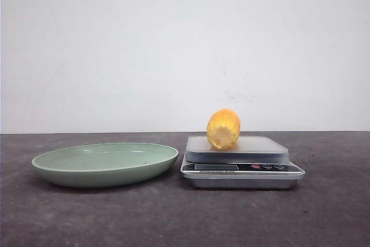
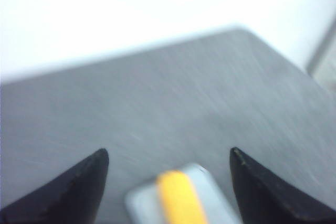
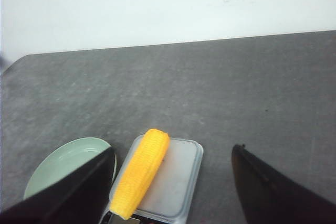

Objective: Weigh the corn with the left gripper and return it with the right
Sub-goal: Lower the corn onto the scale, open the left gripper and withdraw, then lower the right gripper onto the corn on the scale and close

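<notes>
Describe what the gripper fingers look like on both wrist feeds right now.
Only the fingers show. The left gripper has two matte black, wedge-shaped fingers tapering to rounded tips, blurred in that feed. The right gripper has the same black tapered fingers, just as blurred. No cables, markings or arm links are visible, and neither arm appears in the front view.

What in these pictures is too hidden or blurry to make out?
- Scale readout: too small and dim in the front view; cut off by the bottom edge in the right wrist view.
- Corn and scale: motion-blurred in the left wrist view.
- Green plate: partly hidden behind a right gripper finger.
- Both arms: absent from the front view.
</notes>
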{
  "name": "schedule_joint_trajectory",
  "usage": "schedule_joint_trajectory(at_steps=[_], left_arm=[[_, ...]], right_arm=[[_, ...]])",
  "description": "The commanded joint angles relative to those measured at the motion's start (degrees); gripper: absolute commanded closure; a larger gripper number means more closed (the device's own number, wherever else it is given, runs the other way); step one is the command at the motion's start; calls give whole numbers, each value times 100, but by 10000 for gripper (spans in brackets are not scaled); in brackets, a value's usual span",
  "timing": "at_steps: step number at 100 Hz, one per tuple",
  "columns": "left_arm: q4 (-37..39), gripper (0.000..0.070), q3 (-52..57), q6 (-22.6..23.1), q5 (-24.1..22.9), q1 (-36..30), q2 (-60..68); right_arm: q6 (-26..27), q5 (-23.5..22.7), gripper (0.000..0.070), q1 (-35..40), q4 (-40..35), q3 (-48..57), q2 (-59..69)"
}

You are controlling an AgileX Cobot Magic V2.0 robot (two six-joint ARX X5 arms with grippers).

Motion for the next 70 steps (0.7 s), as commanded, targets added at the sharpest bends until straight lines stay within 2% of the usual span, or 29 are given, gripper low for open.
schedule_joint_trajectory(at_steps=[1, 13, 23, 29, 37, 45, 70], left_arm=[[-452, 265, 61, 184, -149, 83, -415], [-1217, 265, 46, 214, -533, 302, -1357], [-1786, 271, -46, 173, -848, 352, -2094], [-2068, 289, -153, 74, -872, 352, -2481], [-2557, 347, -361, -90, -874, 350, -3025], [-2973, 351, -608, -356, -885, 350, -3508], [-3220, 349, -1932, -905, -931, 350, -4940]], right_arm=[[-61, -26, 257, 105, 111, 116, 149], [-37, -17, 224, 413, 293, 116, 442], [83, 13, 223, 776, 564, 118, 798], [146, 61, 222, 1014, 763, 118, 1040], [232, 293, 222, 1351, 1043, 118, 1394], [323, 542, 222, 1694, 1305, 118, 1781], [485, 1167, 176, 2439, 1934, 118, 3060]])
